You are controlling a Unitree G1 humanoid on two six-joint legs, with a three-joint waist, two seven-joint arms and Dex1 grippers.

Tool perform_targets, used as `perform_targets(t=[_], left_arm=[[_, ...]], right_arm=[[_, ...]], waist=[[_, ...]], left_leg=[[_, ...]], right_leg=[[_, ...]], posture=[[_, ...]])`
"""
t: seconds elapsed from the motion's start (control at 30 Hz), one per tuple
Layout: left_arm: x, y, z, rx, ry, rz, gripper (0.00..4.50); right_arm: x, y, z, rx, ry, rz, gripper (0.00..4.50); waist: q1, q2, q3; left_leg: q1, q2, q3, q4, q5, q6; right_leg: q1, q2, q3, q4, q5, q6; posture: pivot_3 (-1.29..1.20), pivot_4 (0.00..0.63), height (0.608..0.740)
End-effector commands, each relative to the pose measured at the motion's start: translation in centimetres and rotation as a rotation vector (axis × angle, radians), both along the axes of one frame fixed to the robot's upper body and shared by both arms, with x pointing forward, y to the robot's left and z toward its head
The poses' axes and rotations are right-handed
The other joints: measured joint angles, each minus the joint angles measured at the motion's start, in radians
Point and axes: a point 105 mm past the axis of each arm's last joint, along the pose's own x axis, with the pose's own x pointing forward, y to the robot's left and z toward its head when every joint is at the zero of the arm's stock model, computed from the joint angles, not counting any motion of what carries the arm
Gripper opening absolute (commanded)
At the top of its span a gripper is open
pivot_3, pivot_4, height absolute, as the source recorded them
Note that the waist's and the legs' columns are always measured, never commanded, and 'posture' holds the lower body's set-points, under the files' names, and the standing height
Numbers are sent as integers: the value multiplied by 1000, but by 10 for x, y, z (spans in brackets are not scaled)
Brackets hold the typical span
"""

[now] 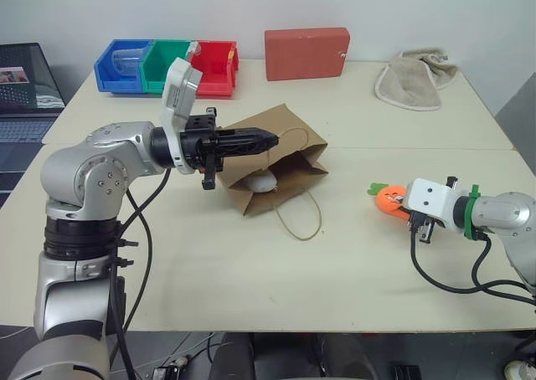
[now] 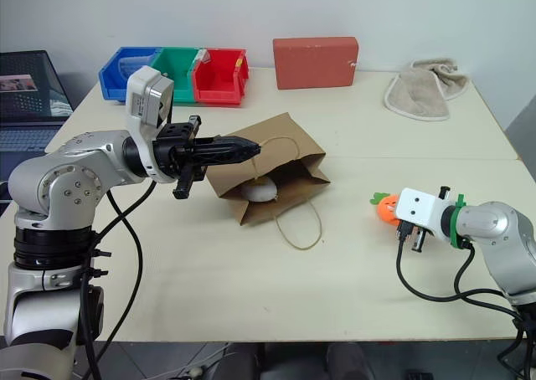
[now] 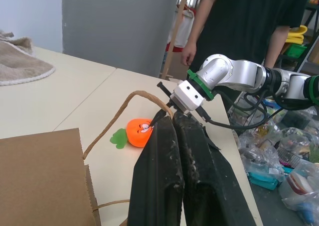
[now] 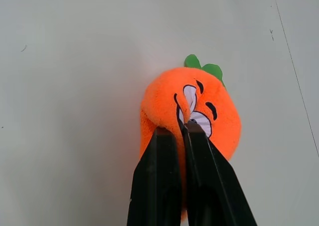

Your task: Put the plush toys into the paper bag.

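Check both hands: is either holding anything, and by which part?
The right hand pinches the orange carrot at its face. The left hand grips the paper bag by its cord handle.

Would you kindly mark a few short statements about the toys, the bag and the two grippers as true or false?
1. The white egg toy lies inside the paper bag. True.
2. The carrot toy is already in the bag. False: it lies on the table, to the bag's right.
3. The right gripper is shut on the carrot toy. True: its fingers pinch the plush at the face.
4. The left gripper is wide open. False: its fingers are shut, at the bag's upper edge by a cord handle.
5. The bag stands upright. False: it lies on its side, mouth toward the robot.
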Motion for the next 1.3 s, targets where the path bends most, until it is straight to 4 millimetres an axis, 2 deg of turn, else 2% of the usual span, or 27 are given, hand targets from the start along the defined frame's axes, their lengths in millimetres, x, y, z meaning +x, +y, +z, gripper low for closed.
perform_targets(t=[0.03, 0.07, 0.17, 0.2, 0.27, 0.37, 0.5, 0.63, 0.73, 0.87, 1.0, 1.2, 1.3], left_arm=[[-3, 4, 18, -13, -70, 5, 0], [-3, 4, 18, -16, -71, 5, 0], [-4, 5, 20, -24, -72, 2, 0], [-4, 5, 20, -24, -72, 0, 0], [-6, 6, 19, -20, -70, -8, 0], [-6, 7, 20, -20, -71, -12, 0], [-7, 7, 21, -22, -77, -17, 0], [-9, 7, 21, -22, -78, -22, 0], [-9, 8, 20, -22, -78, -21, 0], [-9, 8, 20, -24, -78, -18, 0], [-7, 8, 20, -28, -78, -12, 0], [-3, 8, 16, -23, -75, 2, 0], [-1, 6, 16, -27, -78, 6, 0]], right_arm=[[-1, 4, 13, 3, -21, 52, 16], [-2, 8, 16, 18, -16, 67, 16], [-30, 56, 42, 217, 93, 264, 16], [-37, 66, 46, 254, 119, 308, 16], [-39, 89, 54, 337, 115, 362, 16], [-34, 109, 57, 389, 92, 374, 16], [1, 143, 61, 431, -33, 326, 16], [37, 165, 67, 422, -185, 240, 16], [52, 182, 68, 432, -226, 189, 16], [60, 192, 71, 427, -289, 176, 16], [56, 194, 73, 445, -293, 193, 1127], [42, 188, 87, 496, -277, 216, 3306], [26, 188, 91, 502, -237, 276, 4400]], waist=[[0, 0, 0], [0, 0, 0], [-4, 0, 0], [-6, 0, 0], [-7, 0, 0], [-4, 0, 0], [-2, 0, 0], [-3, 0, 0], [0, 0, 0], [1, 0, 0], [0, 0, 0], [0, 0, 0], [0, 0, 0]], left_leg=[[0, 0, 0, 0, 0, 0], [1, 0, 0, 0, 0, 0], [1, 0, 0, 0, 0, 0], [2, 1, 0, -1, 0, 0], [2, 1, -1, -1, 0, 0], [2, 1, -2, 0, 0, 0], [2, 0, -2, 0, 0, 0], [2, 1, -2, 0, 0, 0], [1, 1, -2, -1, 0, 0], [-2, 1, -3, -2, 0, -1], [-4, 0, -3, -2, 0, -1], [-4, 0, -3, -1, 0, -1], [-4, 0, -3, -1, 0, 0]], right_leg=[[1, 0, 0, 0, 0, 0], [1, 0, 0, 0, 0, 0], [1, 0, 0, 0, 0, 0], [1, 0, 0, 0, 0, 0], [2, 1, -1, 0, 0, 0], [3, 1, -1, 0, 0, 0], [2, 1, -1, 0, 0, 0], [2, 1, -2, 1, 0, 0], [0, 0, -2, 1, 0, 0], [-3, 0, -3, 1, 0, 0], [-4, 0, -3, 1, 0, 0], [-4, 0, -3, 2, 0, 0], [-4, 0, -3, 2, 0, 0]], posture=[[0, 150, 740], [0, 150, 740], [0, 150, 740], [0, 150, 740], [0, 150, 740], [0, 150, 740], [0, 150, 740], [0, 150, 740], [0, 150, 740], [0, 150, 740], [0, 150, 740], [0, 150, 740], [0, 150, 740]])
